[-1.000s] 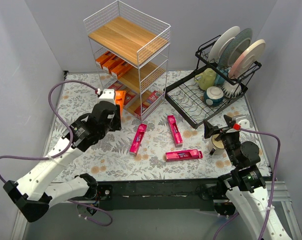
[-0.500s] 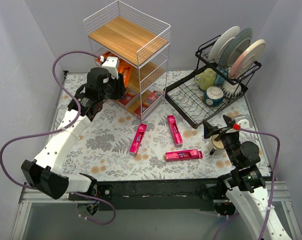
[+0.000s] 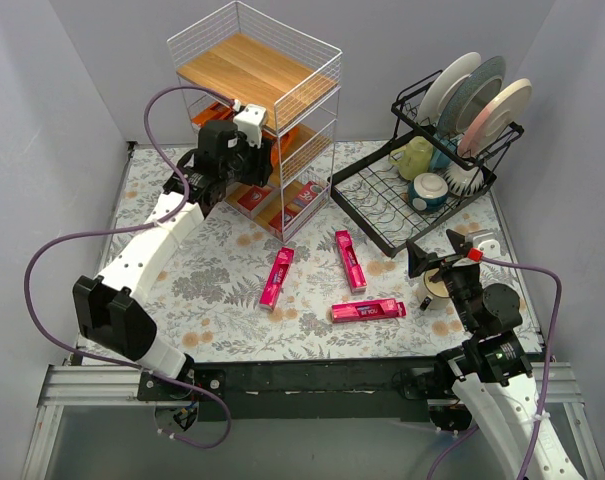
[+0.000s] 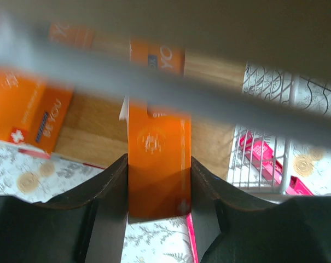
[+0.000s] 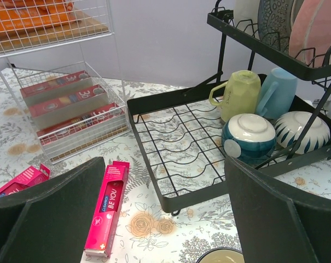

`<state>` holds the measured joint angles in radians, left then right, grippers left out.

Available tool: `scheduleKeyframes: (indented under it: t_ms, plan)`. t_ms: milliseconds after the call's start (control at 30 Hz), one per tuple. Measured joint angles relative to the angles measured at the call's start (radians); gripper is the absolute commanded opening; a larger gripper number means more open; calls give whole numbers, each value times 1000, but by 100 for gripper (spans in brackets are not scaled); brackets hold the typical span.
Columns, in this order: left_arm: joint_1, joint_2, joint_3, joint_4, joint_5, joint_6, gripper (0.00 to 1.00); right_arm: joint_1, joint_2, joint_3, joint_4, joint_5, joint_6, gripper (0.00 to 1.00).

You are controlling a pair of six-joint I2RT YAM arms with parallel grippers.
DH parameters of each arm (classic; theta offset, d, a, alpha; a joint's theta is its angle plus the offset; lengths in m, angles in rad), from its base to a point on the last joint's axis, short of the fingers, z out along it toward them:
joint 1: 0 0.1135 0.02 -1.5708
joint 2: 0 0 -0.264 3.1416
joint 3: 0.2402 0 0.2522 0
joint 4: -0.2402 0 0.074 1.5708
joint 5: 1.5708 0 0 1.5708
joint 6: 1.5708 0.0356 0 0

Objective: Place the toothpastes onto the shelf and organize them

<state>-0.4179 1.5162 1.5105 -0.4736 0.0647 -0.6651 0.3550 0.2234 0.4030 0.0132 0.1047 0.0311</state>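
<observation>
My left gripper (image 3: 259, 150) is shut on an orange toothpaste box (image 4: 157, 159) and reaches into the middle tier of the white wire shelf (image 3: 282, 45). The box hangs over that tier's wooden board (image 4: 94, 123), beside other orange boxes (image 4: 28, 109) lying there. Dark red boxes (image 5: 61, 101) fill the bottom tier. Three pink boxes lie on the floral table: one on the left (image 3: 277, 277), one in the middle (image 3: 350, 260) and one nearest the front (image 3: 368, 310). My right gripper (image 3: 437, 262) hovers open at the right, with the middle pink box (image 5: 108, 213) off to its left.
A black wire dish rack (image 3: 382, 205) with plates, mugs and bowls stands at the back right. A small cup (image 3: 434, 290) sits on the table under my right gripper. Grey walls close in on the left, back and right.
My left arm has swung from the table's left side up and back to the shelf, carrying the orange box into the middle tier. The right arm has not moved.
</observation>
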Motion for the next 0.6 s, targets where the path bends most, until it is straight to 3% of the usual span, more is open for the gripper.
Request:
scheduleKeyframes:
  t_ms: [300, 600]
  plan:
    - [10, 15, 14, 65, -6, 39, 69, 0, -8, 0, 4, 0, 1, 99]
    - [10, -146, -163, 187, -36, -34, 76, 0, -8, 0, 4, -1, 17, 98]
